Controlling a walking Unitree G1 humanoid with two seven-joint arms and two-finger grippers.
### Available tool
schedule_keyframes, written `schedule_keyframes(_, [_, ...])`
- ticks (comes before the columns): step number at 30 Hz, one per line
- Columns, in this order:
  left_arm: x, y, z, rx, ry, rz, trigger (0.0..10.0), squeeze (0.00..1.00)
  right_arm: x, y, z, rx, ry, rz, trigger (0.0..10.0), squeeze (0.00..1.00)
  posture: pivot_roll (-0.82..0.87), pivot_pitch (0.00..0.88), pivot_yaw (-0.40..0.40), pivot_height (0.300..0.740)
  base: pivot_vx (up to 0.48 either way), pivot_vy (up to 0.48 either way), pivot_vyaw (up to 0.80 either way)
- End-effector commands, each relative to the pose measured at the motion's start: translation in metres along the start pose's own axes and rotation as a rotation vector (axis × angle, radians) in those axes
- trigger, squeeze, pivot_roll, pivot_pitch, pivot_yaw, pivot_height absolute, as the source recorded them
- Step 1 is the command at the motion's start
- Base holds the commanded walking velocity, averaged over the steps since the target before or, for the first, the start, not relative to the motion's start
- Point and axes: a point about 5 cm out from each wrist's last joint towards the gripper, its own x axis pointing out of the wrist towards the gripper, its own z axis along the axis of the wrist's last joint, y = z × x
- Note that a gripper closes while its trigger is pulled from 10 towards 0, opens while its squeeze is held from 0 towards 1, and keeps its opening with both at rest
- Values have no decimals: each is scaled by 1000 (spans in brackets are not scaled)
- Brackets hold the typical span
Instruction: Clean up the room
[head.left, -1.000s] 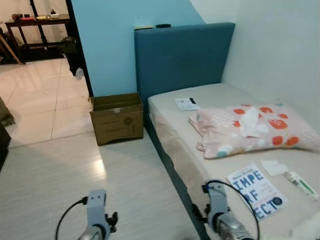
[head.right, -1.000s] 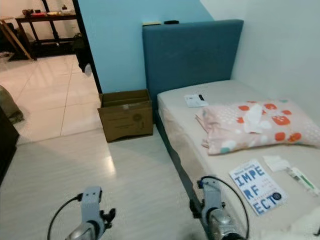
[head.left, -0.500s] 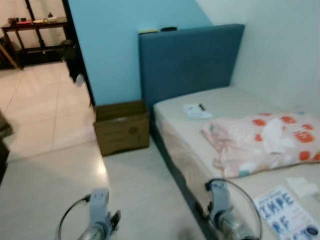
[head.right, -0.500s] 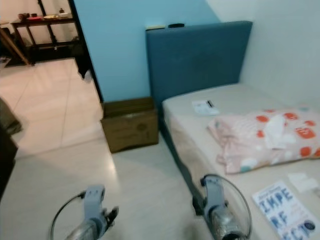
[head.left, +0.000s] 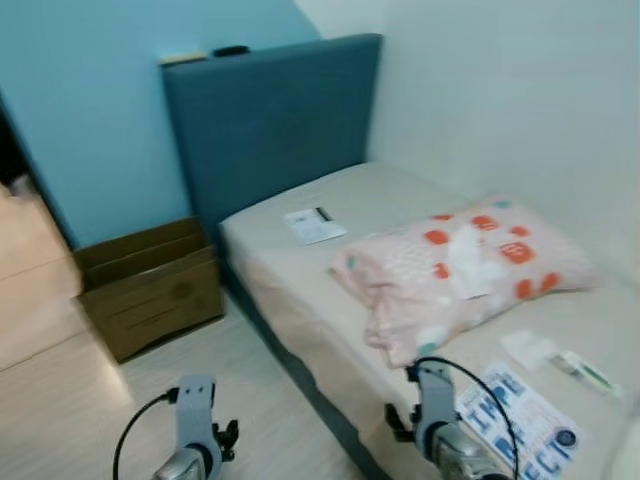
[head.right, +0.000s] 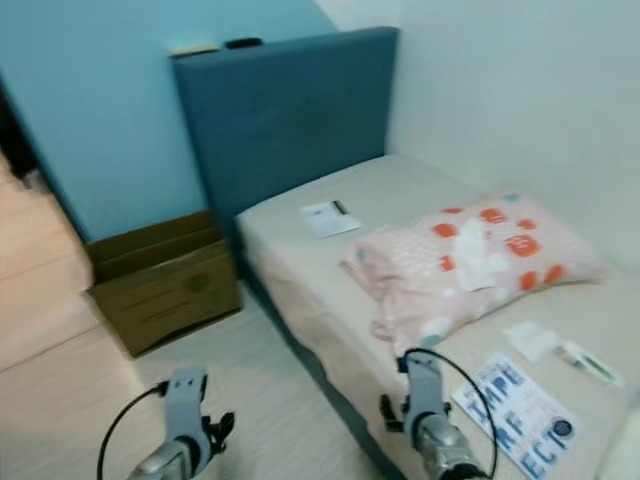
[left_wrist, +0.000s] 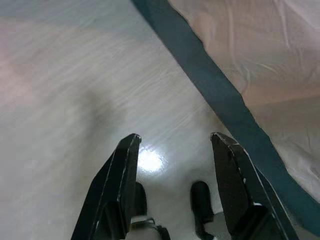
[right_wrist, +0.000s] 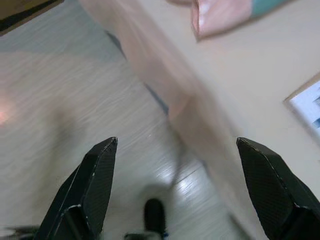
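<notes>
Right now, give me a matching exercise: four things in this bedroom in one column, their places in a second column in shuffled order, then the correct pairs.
Things:
1. cardboard box
2. pillow
3. book
4. small paper

Places:
A. on the bed near the headboard
B. on the floor beside the bed
C. on the bed's near part, by the right arm
D. across the middle of the bed

Pairs: 1-B, 2-D, 3-C, 4-A

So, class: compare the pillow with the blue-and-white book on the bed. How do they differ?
The pillow is soft, puffy and pink with red spots; the book is flat, white with blue lettering. The pillow is far bigger and lies mid-bed; the book lies nearer the robot. Both rest on the mattress.
</notes>
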Motion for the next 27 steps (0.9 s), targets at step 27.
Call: schedule_keyframes(27, [-1, 3, -5, 25, 25, 6, 10000, 0, -2, -6, -8, 16, 27, -22, 10000, 0, -108, 0, 22, 740, 0, 0, -800])
